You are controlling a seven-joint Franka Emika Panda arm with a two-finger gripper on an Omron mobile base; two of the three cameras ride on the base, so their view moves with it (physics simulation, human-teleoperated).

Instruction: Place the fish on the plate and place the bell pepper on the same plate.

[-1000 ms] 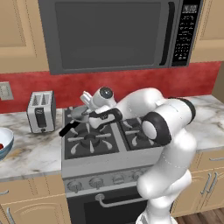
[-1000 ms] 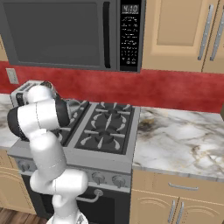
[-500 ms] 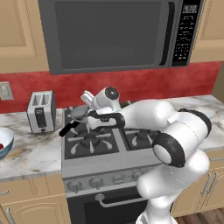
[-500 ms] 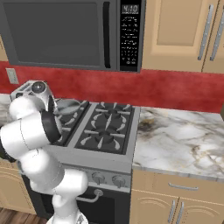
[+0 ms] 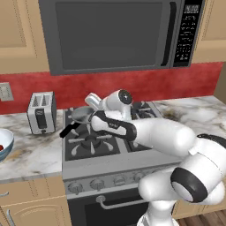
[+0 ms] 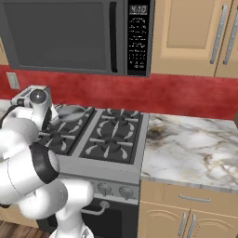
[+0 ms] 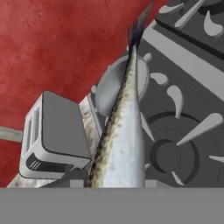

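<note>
Fish point(image 7: 122, 131) is filling the middle of the hand view, long and silver-grey, its body running straight out from the claw with the tail pointing away toward the red wall. The claw seems to be gripping it at the near end, though the fingertips themselves are hidden, so how tightly the jaws are closing I cannot tell. Beneath the fish the stove point(image 5: 106, 145) grates are showing, with the grey frying pan point(image 7: 114, 83) behind it and the toaster point(image 7: 54, 135) off to one side.

From the left base view the arm is reaching across the stove, the gripper point(image 5: 90, 100) hanging over the pan point(image 5: 81, 114) near the back-left burner. The toaster point(image 5: 41, 111) is standing on the counter beyond, and a blue-tinted bowl point(image 5: 3, 145) with something red in it, probably the bell pepper point(image 5: 1, 147), is sitting at the far left edge.

The right base view is giving the arm's wrist from behind point(image 6: 36, 97), with bare marble counter point(image 6: 190, 148) stretching right. Judging by this, the fish is lifted but not yet delivered.
</note>
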